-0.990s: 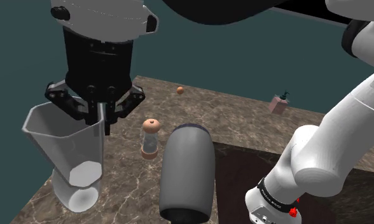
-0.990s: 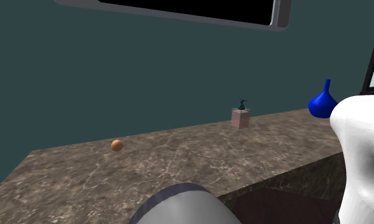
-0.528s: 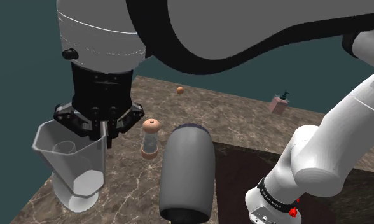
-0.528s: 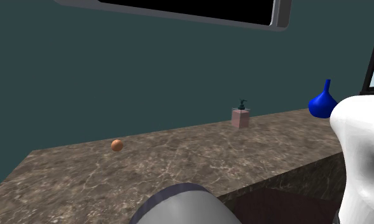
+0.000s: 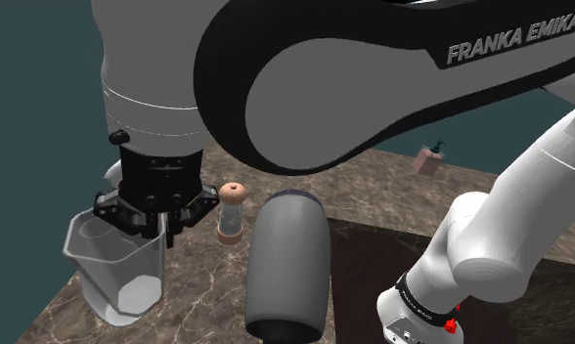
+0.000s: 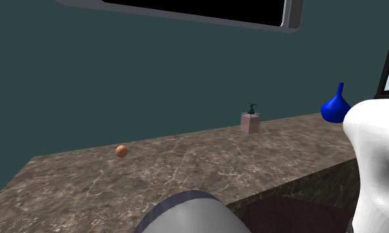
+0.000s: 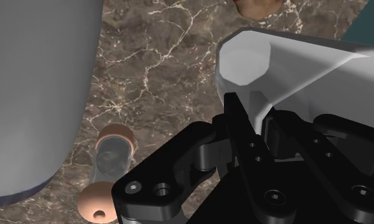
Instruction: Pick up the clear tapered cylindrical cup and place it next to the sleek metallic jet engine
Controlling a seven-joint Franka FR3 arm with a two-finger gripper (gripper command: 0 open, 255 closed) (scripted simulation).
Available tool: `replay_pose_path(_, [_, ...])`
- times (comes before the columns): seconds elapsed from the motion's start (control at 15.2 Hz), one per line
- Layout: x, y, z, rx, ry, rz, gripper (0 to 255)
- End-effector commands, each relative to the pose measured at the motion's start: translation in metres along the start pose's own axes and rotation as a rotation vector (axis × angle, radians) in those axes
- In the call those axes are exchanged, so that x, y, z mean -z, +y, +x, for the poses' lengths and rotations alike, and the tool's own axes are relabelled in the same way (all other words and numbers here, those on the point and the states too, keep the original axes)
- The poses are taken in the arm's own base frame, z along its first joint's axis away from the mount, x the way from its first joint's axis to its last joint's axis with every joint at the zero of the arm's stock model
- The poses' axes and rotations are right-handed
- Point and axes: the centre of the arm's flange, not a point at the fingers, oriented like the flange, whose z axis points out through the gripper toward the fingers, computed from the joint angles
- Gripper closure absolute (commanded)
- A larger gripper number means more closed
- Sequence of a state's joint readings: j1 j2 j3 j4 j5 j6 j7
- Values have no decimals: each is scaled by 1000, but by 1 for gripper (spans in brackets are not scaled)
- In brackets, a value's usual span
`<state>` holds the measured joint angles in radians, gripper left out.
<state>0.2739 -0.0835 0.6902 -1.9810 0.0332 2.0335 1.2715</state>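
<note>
The clear tapered cup (image 5: 114,277) is upright at the counter's near corner, to the shoulder view's left of the grey jet engine (image 5: 288,264), a hand's width apart. Whether its base touches the marble I cannot tell. My gripper (image 5: 163,225) comes straight down over the cup's rim on the engine side and is shut on the cup wall. In the wrist view the gripper (image 7: 257,126) clasps the wall of the cup (image 7: 287,67), and the engine (image 7: 33,95) lies across the marble from it. The engine's rounded end (image 6: 186,215) shows low in the second exterior view.
A small clear bottle with tan caps (image 5: 231,212) (image 7: 112,167) stands between cup and engine, slightly farther back. An orange ball (image 6: 122,151), a pink soap dispenser (image 5: 429,159) (image 6: 251,121) and a blue vase (image 6: 334,106) are farther along the counter. The counter edge (image 5: 66,293) runs close beside the cup.
The gripper has come down with the cup, and a little toward the shoulder view's right, bringing the cup low at the counter. The arm now hides the orange ball in the shoulder view.
</note>
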Motion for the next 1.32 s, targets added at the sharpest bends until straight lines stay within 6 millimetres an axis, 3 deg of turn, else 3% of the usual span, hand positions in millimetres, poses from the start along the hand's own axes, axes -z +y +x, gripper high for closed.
replay_pose_path(0.0, [-10,2,-1,0,0,1,255])
replay_pose_path(1.25, [-110,13,-7,0,0,1,255])
